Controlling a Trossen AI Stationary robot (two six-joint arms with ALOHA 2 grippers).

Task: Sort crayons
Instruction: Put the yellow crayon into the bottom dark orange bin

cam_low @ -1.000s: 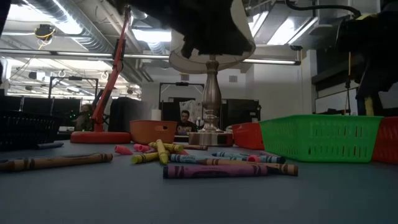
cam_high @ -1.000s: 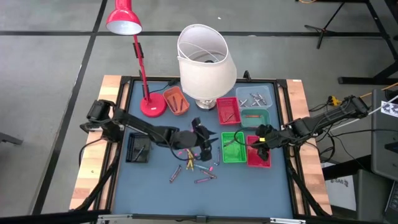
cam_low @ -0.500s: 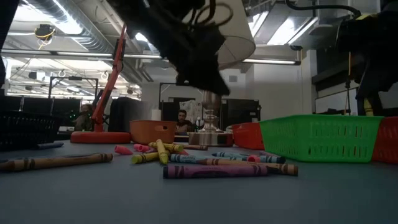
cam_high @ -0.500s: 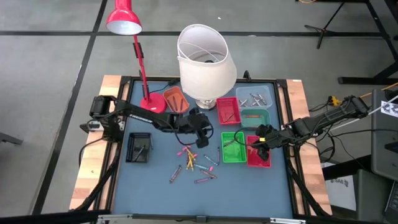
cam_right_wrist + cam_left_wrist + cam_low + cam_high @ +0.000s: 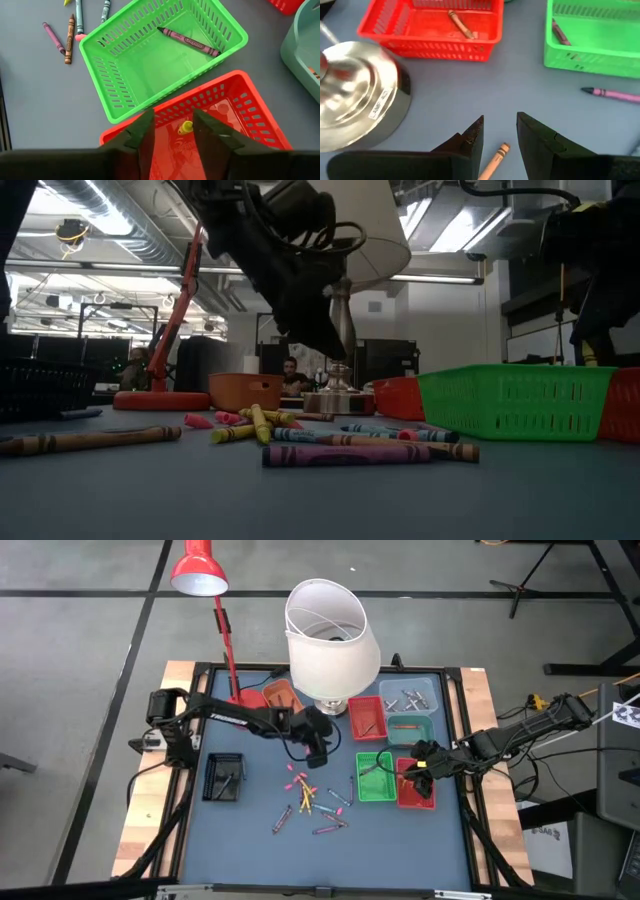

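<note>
Left end effector [image 5: 317,745] has moved, open and empty, from the loose crayons [image 5: 310,802] toward the far trays. Right end effector [image 5: 170,131] (fingers apart) just released a yellow crayon [image 5: 186,127] over the near red tray [image 5: 235,107].

Light falls evenly from above on the blue surface [image 5: 250,840], with only soft, short shadows beside the crayons [image 5: 310,805]. In the low view, bright ceiling strip lights [image 5: 110,220] glare behind the white lampshade [image 5: 385,230], so the arm in front of the lampshade reads as a dark silhouette. There the nearest crayons look soft, and the room behind the lampshade is dim. In the left wrist view, the metal lamp base [image 5: 355,100] is smeared with blur and shows pale reflections.
</note>
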